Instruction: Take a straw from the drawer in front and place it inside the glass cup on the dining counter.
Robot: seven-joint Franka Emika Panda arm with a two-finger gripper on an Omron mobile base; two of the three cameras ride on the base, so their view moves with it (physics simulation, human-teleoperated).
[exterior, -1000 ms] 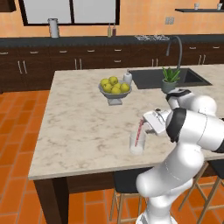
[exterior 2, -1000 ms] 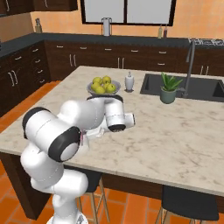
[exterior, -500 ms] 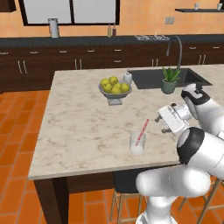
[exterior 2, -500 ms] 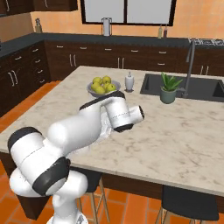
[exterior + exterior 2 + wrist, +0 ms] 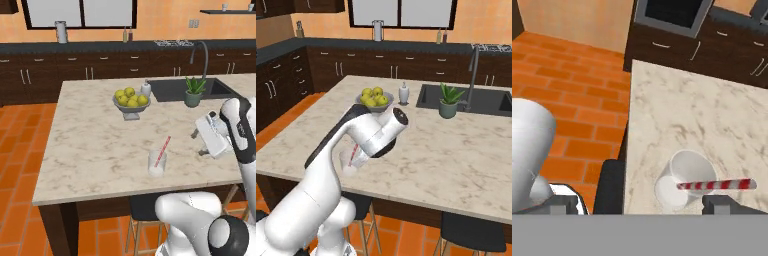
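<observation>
The straw (image 5: 161, 151) is seen standing tilted inside the glass cup (image 5: 156, 163), its upper end leaning over the rim toward the sink side. The cup rests on the dining counter (image 5: 90, 145), close to the near long edge of the stone top, with a narrow strip of bare marble left between it and that edge. In the hand view the straw (image 5: 716, 185) is shown lying across the cup's mouth (image 5: 684, 179), and the counter's edge is seen just beside the cup, with orange floor tiles beyond.

The gripper (image 5: 204, 142) is held well to the right of the cup, apart from it, above the counter; its jaws are spread wide and nothing is gripped between them. A broad stretch of bare marble lies between cup and gripper.

Farther back, a fruit bowl (image 5: 131, 102) of yellow fruit and a small white shaker bottle (image 5: 145, 89) stand near the sink, with a potted plant (image 5: 193, 93) at the basin's rim.

In the right base view the cup (image 5: 348, 164) is largely in view beside the arm, and most of the straw can be made out there.
</observation>
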